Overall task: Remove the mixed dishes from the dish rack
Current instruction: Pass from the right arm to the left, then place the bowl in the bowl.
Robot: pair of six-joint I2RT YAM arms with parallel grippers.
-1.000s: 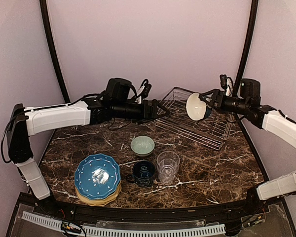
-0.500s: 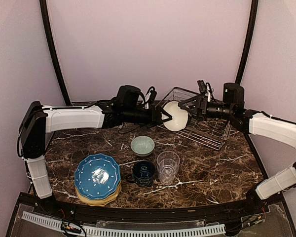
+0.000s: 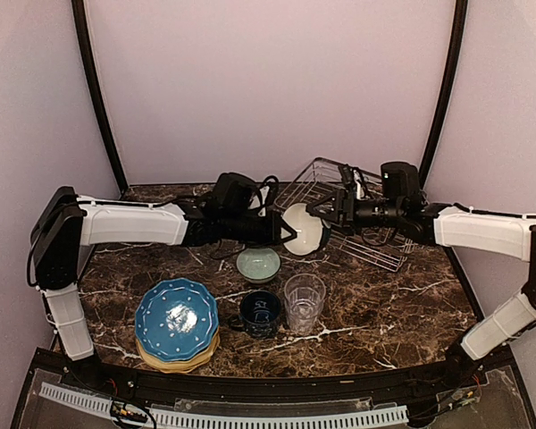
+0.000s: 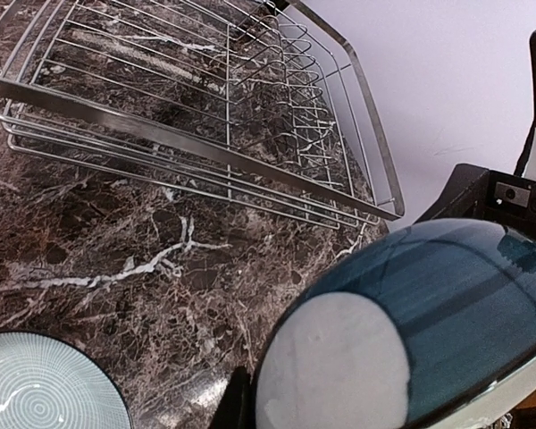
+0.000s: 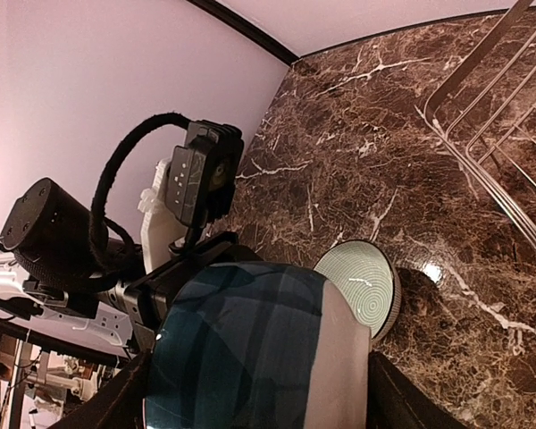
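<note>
A bowl (image 3: 302, 229), cream inside and teal with a pale foot outside, hangs tilted between both arms above the table, left of the dish rack (image 3: 375, 241). My right gripper (image 3: 326, 213) spans it from the right; in the right wrist view the bowl (image 5: 250, 349) fills the space between the dark fingers (image 5: 400, 402). My left gripper (image 3: 284, 231) is shut at the bowl's left rim; the left wrist view shows the bowl (image 4: 411, 340) against one dark finger (image 4: 236, 402). The wire dish rack (image 4: 205, 134) holds no dishes that I can see.
On the marble below sits a pale green bowl (image 3: 258, 263). Nearer the front stand a blue dotted plate on a plate stack (image 3: 176, 317), a navy mug (image 3: 261, 313) and a clear glass tumbler (image 3: 304, 302). Walls close in behind the rack.
My right arm carried the bowl left, off the rack, toward the left arm. The left gripper reached in from the left and shut on the bowl's rim.
</note>
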